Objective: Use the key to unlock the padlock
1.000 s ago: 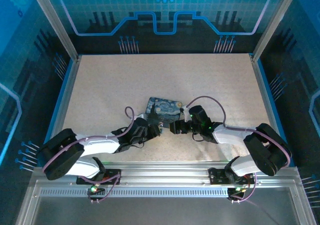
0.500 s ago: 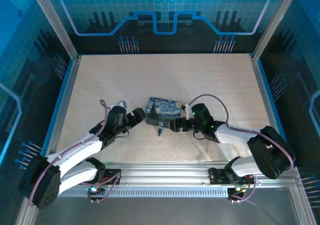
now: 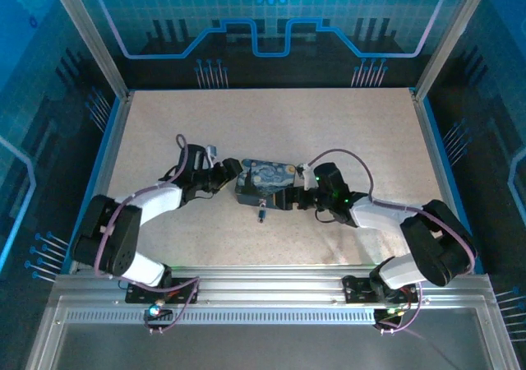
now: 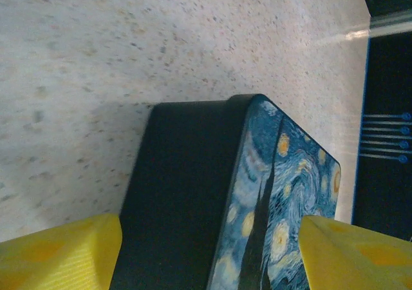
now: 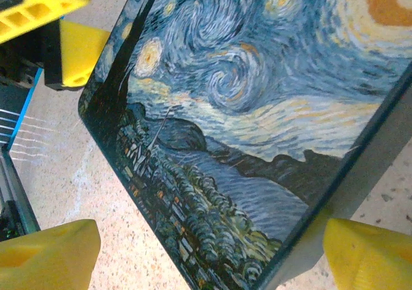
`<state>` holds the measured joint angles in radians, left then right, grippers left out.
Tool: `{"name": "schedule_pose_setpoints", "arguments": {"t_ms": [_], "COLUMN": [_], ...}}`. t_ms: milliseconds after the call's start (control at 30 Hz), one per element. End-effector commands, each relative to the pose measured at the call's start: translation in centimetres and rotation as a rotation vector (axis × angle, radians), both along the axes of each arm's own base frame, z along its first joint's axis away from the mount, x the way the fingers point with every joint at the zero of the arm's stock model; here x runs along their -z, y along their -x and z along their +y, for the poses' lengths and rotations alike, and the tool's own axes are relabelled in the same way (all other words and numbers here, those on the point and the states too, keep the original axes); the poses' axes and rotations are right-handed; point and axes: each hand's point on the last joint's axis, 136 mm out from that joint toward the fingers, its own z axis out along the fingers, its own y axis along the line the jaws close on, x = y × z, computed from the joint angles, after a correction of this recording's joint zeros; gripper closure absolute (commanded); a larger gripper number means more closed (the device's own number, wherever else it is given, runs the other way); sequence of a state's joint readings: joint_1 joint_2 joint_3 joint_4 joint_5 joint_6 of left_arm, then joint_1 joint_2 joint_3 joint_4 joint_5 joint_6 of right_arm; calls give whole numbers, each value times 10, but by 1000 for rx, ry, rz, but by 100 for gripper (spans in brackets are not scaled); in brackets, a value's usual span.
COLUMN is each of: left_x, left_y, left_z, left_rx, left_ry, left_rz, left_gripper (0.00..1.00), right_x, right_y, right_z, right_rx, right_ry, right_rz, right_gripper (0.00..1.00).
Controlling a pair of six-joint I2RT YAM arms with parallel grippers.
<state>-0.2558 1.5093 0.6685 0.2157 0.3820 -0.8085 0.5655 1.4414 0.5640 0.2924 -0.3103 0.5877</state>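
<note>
A tiny dark-and-silvery padlock (image 3: 261,215) hangs at the front edge of the blue swirly tin (image 3: 268,180). I cannot make out the key; it may be the speck at the padlock. My left gripper (image 3: 232,178) is open at the tin's left end, and in the left wrist view the left gripper (image 4: 209,258) has that end of the tin (image 4: 193,200) between its yellow fingers (image 4: 58,254). My right gripper (image 3: 293,197) is open at the tin's front right corner. In the right wrist view the right gripper (image 5: 206,258) straddles the corner of the tin (image 5: 257,109).
The tin lies near the middle of a speckled beige table (image 3: 345,131), fenced by blue edging and aluminium posts. The left gripper's yellow fingers (image 5: 77,51) show at the tin's far end in the right wrist view.
My left arm has left the padlock at the tin's front, swung out to the left and come in at the tin's left end. My right gripper has closed in on the tin's right corner.
</note>
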Motion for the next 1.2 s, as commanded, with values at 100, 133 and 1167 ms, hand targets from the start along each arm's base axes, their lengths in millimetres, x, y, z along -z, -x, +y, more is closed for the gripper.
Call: {"name": "schedule_pose_setpoints", "arguments": {"t_ms": [100,133,1167], "left_x": [-13,-13,-14], "left_y": [-3,-1,63], "left_z": [-39,-42,-31], "left_rx": [158,165,88], "left_ry": [70,72,-23], "left_rz": [-63,-59,-65], "left_gripper": [31,32,29], "right_x": [-12,-12,-26], "right_y": [-19,-22,-45], "right_z": [11,13,-15], "right_rx": [-40,-47,22], "right_ry": [-28,-28,-25], "right_rz": [-20,-21,-94], "right_gripper": [9,9,8]}}
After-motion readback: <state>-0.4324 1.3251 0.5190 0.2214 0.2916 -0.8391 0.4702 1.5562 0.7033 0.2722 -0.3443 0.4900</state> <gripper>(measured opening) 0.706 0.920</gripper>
